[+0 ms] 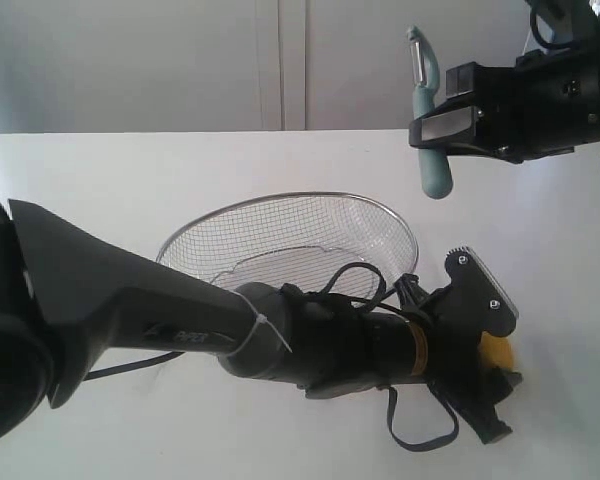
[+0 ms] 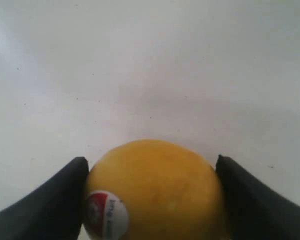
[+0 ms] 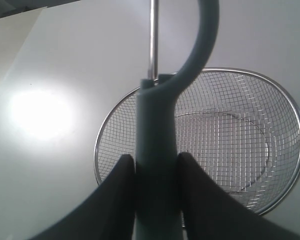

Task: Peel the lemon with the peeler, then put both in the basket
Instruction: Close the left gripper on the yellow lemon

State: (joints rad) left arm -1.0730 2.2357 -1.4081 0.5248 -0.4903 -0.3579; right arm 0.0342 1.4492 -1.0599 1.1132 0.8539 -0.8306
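1. The left tool is clasping the lemon on the counter, lower right, seemingly only lightly; being round, it is risking rolling free.
2. The right tool is gripping the peeler, upper right.

One lemon, lower right; one peeler, upper right; one basket, centre; one table; two grippers: left gripper, right gripper.

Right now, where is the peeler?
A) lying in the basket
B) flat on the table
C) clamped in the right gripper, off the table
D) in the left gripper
C: the right gripper pinches the peeler by its teal handle, up in the air.
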